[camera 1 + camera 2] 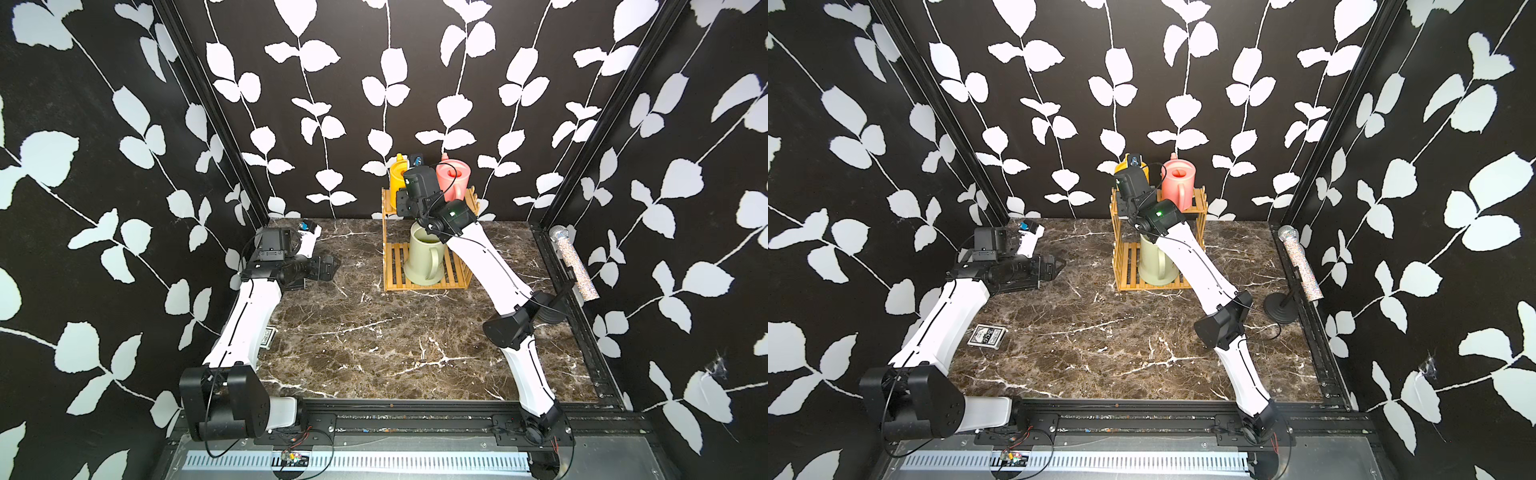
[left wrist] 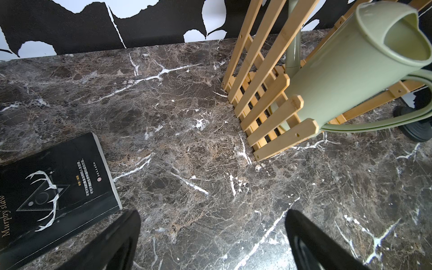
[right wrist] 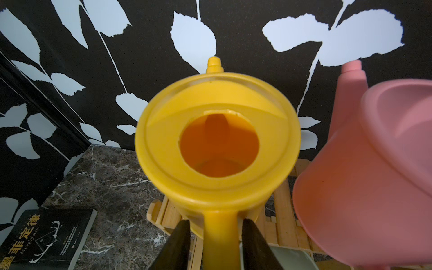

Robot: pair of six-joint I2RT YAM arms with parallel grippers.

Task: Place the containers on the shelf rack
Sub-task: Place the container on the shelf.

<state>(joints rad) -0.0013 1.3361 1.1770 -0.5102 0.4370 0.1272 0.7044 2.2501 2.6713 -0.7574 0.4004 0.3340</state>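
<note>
Partly hidden from above, yellow can [image 1: 397, 174]; right hand [image 3: 216, 221] parted astride handle [image 3: 221, 240]; left hand [image 2: 212, 211] spread wide.

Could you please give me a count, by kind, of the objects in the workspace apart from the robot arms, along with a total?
Watering cans: 3 (green can, yellow can, pink can)
Shelf rack: 1
Book: 1
Microphone: 1
Small box: 1
Total: 7
</note>
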